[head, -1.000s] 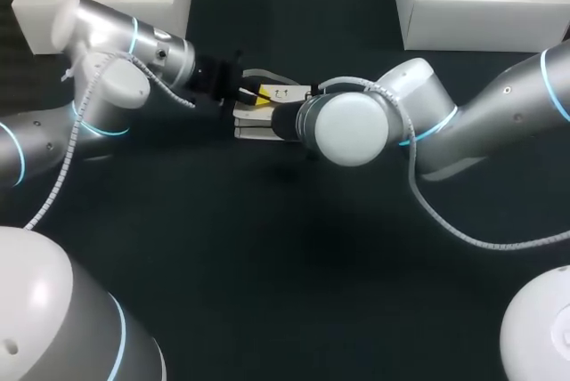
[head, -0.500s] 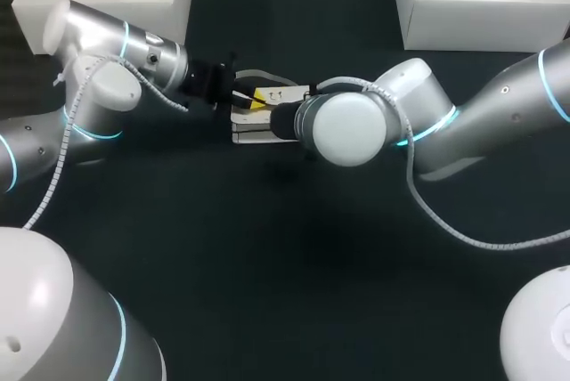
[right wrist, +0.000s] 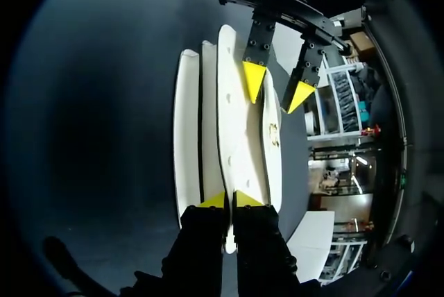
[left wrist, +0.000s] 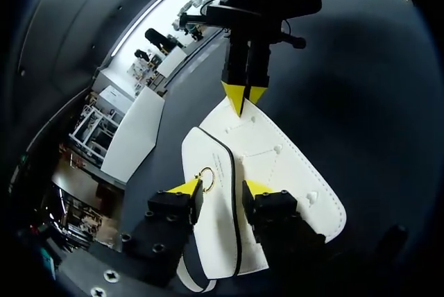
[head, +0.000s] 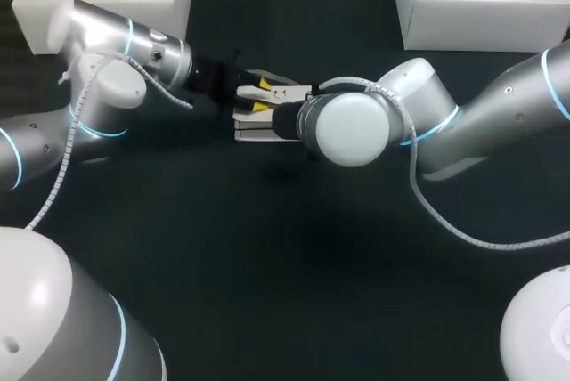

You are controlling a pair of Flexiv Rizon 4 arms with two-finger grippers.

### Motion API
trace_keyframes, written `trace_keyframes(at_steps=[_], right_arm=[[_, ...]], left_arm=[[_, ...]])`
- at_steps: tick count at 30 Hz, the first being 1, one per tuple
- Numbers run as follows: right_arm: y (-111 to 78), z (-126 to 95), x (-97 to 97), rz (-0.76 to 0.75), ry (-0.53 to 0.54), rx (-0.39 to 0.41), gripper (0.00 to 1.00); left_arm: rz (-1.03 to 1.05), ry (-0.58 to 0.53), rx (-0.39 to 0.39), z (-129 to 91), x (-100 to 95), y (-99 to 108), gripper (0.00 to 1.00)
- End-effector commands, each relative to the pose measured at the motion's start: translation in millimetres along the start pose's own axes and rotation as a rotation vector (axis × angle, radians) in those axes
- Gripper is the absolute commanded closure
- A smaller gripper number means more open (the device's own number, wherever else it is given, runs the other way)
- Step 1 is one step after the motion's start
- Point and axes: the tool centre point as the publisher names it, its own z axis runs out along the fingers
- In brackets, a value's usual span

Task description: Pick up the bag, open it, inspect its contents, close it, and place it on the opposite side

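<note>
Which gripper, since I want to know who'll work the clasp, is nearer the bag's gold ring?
Left. The left gripper straddles the gold ring with open fingers; the right gripper is shut on the bag at its far edge.

Bag [left wrist: 284, 165]: smooth white leather-look, stitched, black edge trim. Ring [left wrist: 207, 177]: shiny gold metal. Table [head: 267, 256]: matt dark.

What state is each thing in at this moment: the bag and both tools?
bag: pinched at one edge by the right tool; whether it is open or closed, cannot tell.
left tool: open, fingers astride the bag's ringed flap.
right tool: shut on the bag's edge.
</note>
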Motion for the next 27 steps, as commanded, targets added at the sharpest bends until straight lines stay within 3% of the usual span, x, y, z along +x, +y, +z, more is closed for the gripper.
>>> trace_keyframes(at_steps=[1,2,3,4,14,27], right_arm=[[1.0,-8,-2.6,0.012,-0.008,-0.009,0.61],[0.7,-12,-5.3,0.030,-0.001,-0.023,0.23],[0.1,-15,-8.7,0.032,0.007,-0.005,0.00],[-0.5,-18,-12.9,0.028,0.021,0.020,0.00],[-2.2,-49,-55.3,0.022,0.091,-0.006,0.00],[-3.1,-54,-58.0,0.030,0.151,-0.003,0.00]], left_arm=[[0.001,-0.023,-0.019,-14,5.5,-14,0.00],[-0.003,-0.025,-0.030,-17,4.5,-17,0.00],[-0.012,-0.022,-0.037,-19,3.2,-19,0.00],[-0.019,-0.020,-0.037,-22,1.8,-20,0.00],[-0.156,0.010,-0.114,-49,-7.7,-28,0.00],[-0.226,0.018,-0.165,-62,-2.1,-30,0.00]])
